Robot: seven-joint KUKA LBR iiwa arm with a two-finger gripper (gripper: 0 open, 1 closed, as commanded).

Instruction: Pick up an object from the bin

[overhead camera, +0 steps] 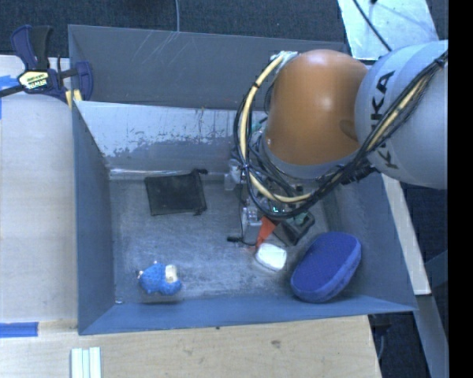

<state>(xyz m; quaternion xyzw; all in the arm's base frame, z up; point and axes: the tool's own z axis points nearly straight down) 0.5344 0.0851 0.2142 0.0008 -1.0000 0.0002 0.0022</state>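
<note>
My gripper (251, 220) is low in the right half of the bin, mostly hidden under the arm's wrist. Right below it lie a small orange-red piece (266, 231) and a white rounded block (271, 257), both touching or nearly touching it. A blue oval pad (325, 266) rests against the bin's right wall, just right of the white block. Whether anything is held I cannot see.
A flat black square (175, 193) lies at the back left of the bin floor. A small blue and white toy (159, 279) sits near the front left corner. The arm's orange cover and cables overhang the right back of the bin.
</note>
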